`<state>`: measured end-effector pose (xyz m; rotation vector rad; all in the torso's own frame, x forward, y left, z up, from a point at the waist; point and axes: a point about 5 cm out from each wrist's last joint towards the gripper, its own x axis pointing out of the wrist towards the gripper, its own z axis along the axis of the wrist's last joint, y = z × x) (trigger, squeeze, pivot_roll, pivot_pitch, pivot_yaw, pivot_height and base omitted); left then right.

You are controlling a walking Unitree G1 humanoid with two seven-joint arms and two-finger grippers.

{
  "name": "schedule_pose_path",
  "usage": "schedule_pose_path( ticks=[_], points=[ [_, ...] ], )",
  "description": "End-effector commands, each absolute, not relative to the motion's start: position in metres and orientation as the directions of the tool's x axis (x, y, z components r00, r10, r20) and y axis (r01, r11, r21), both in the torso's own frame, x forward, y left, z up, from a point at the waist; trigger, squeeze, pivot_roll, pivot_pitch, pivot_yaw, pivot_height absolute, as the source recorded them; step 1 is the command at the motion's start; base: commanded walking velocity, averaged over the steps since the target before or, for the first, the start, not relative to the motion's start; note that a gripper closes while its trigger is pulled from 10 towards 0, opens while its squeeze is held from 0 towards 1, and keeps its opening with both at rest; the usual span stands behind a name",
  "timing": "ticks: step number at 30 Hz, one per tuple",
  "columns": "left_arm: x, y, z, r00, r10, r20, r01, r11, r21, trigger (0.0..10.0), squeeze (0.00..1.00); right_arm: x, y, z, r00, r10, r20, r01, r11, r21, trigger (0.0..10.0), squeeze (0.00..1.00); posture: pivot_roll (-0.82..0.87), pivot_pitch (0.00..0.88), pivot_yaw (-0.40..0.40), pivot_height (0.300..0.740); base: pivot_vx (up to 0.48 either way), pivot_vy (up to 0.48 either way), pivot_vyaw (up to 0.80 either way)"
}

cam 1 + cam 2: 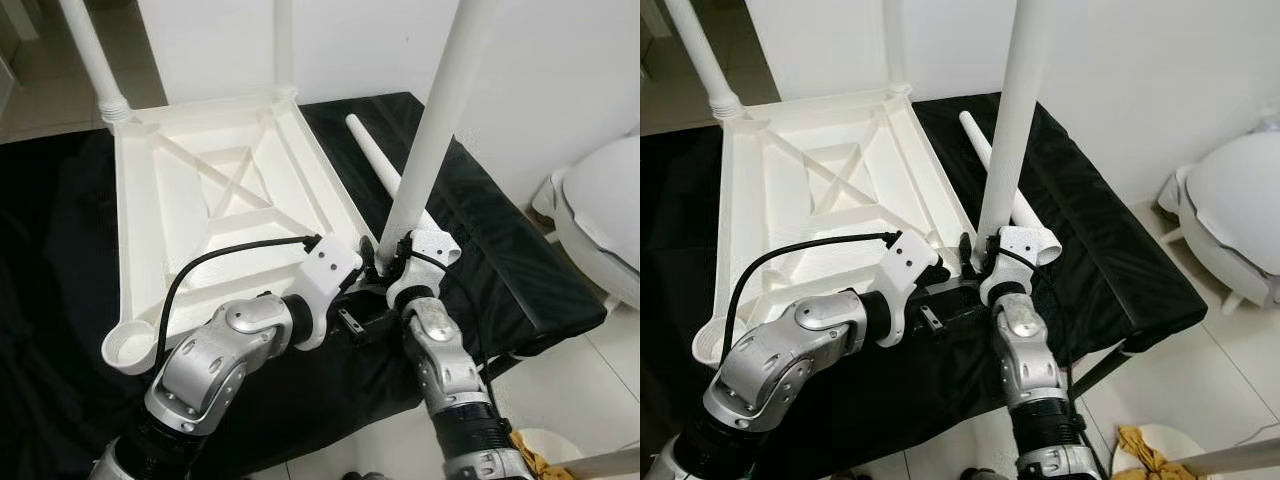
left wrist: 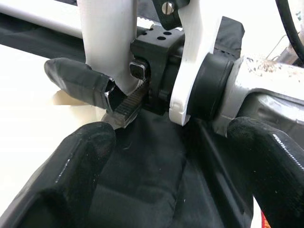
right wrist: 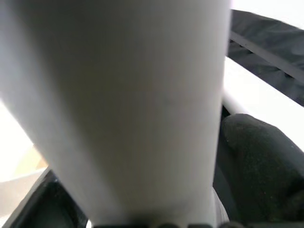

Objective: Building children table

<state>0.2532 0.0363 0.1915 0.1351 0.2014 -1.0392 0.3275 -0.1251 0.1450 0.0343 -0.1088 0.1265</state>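
White wall (image 1: 560, 90) behind black padded bench (image 1: 520, 280), pale tile floor (image 1: 585, 385) below it, w/ round white lid-like thing (image 1: 600, 220) just right of bench.

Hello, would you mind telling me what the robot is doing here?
It is assembling a white children's table. The tabletop lies upside down on black padding. The right gripper holds an upright leg at the near right corner, while the left gripper sits open beside it. Another leg lies loose on the padding.
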Motion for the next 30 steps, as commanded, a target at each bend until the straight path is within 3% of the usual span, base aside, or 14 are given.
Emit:
schedule_pose_path(
  ticks=[1,9,19,30],
  points=[
    [0.253,0.036,0.190,0.490,-0.837,-0.243,0.866,0.500,0.022,10.0,0.00,0.326,-0.131,0.143,0.984,0.151,0.097,-0.155,0.987,0.039,10.0,0.00,-0.03,0.094,-0.009,0.740,0.000,0.000,0.00],
    [0.253,0.035,0.189,0.485,-0.840,-0.243,0.869,0.494,0.026,10.0,0.00,0.326,-0.144,0.149,0.912,0.392,0.118,-0.385,0.919,-0.083,10.0,0.00,-0.03,0.084,-0.007,0.740,0.000,0.000,0.00],
    [0.253,0.036,0.190,0.483,-0.840,-0.246,0.870,0.492,0.029,10.0,0.00,0.327,-0.154,0.148,0.835,0.545,0.076,-0.530,0.833,-0.160,10.0,0.00,-0.03,0.079,-0.003,0.740,0.000,0.000,0.00],
    [0.252,0.037,0.190,0.486,-0.838,-0.248,0.868,0.495,0.029,10.0,0.00,0.336,-0.162,0.142,0.798,0.602,0.035,-0.588,0.790,-0.173,10.0,0.00,-0.02,0.086,0.002,0.740,0.000,0.000,0.00]
  ],
)
